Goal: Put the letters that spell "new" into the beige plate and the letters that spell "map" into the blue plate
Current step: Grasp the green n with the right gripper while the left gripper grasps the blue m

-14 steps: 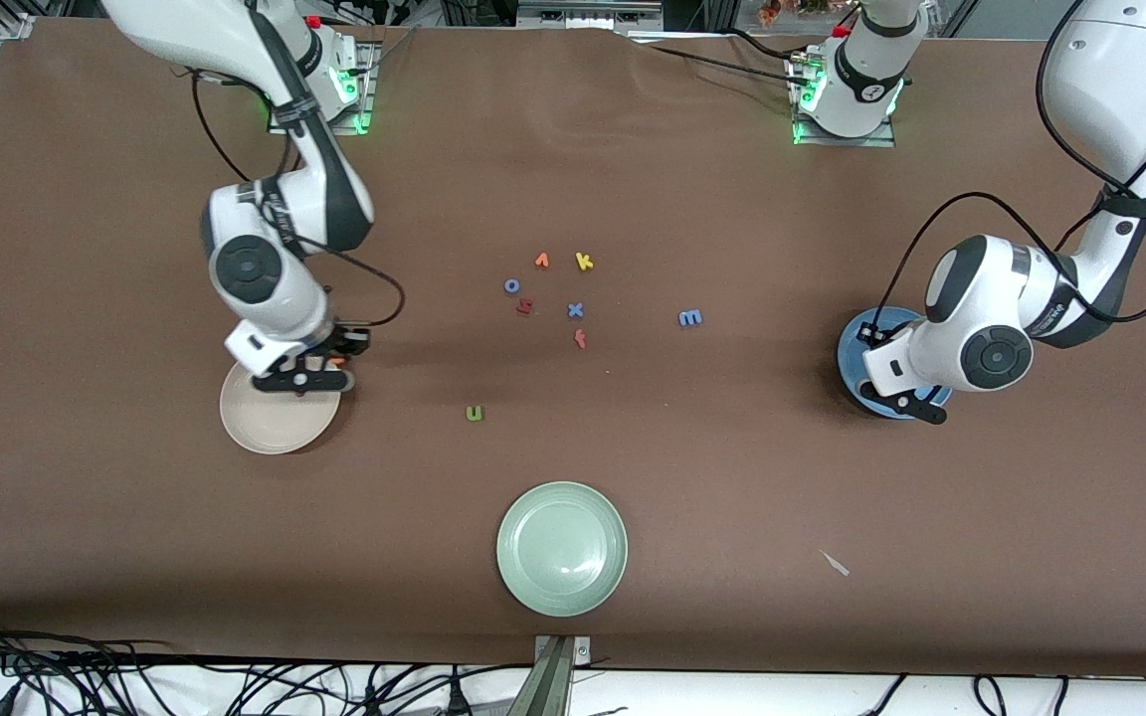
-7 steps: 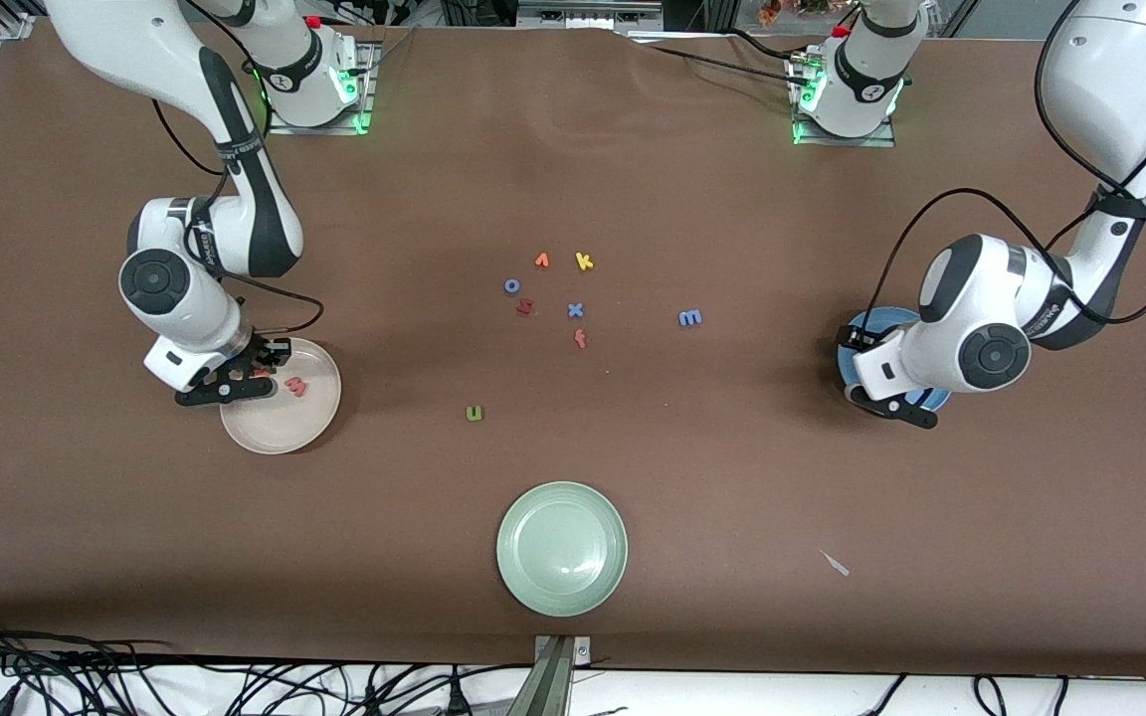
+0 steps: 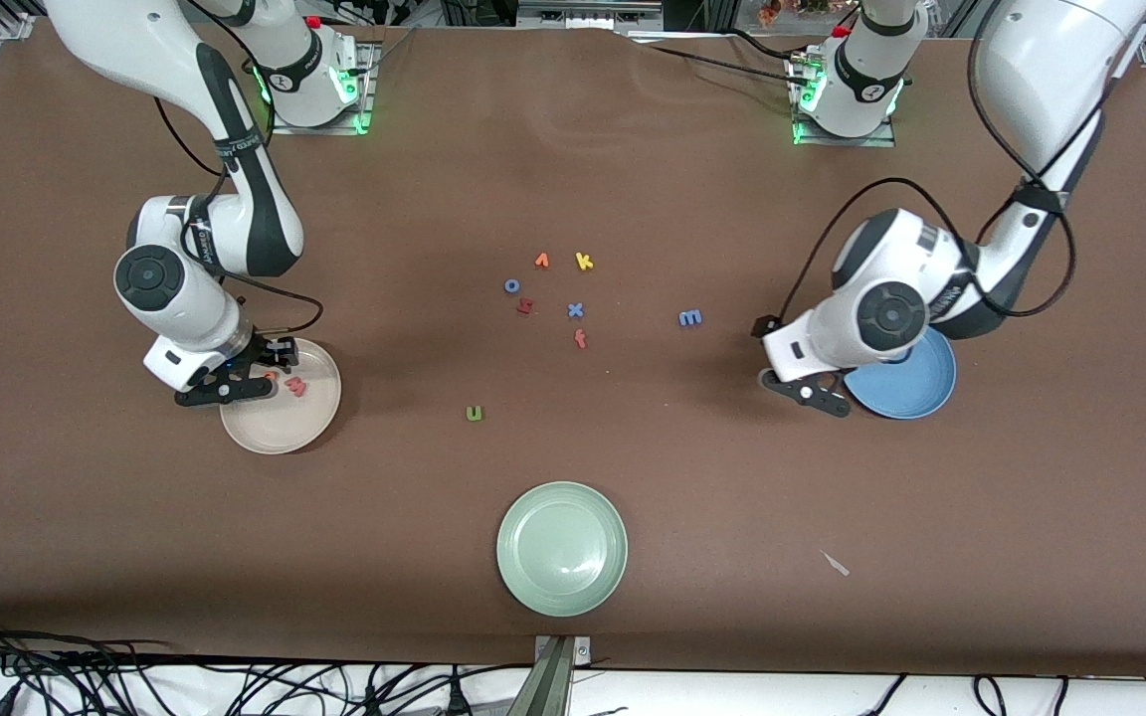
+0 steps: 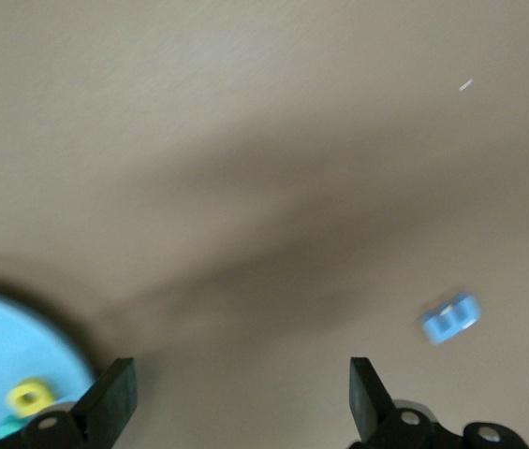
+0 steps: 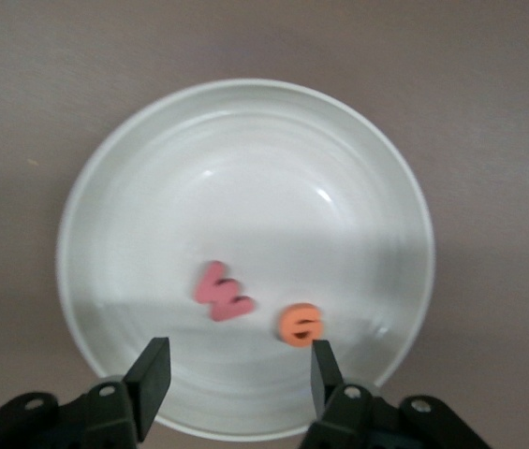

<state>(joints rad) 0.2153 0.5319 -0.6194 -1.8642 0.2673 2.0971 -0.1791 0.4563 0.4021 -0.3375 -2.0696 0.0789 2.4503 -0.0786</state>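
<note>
The beige plate holds the salmon-pink "w" and the orange "e". My right gripper hangs open over that plate's rim with nothing between its fingers. The green "n" lies on the table nearer the front camera than the letter cluster. The blue "m" lies on the table between the cluster and the blue plate. The yellow "p" rests in the blue plate. My left gripper is open and empty over bare table beside the blue plate.
A cluster of other letters sits mid-table: blue "o", orange "v", yellow "k", a dark red letter, blue "x" and an orange-red letter. A pale green plate stands near the front edge.
My right gripper crossed the beige plate, then opened; the orange "e" now lies in the plate. My left gripper opened and moved off the blue plate toward the table's middle.
</note>
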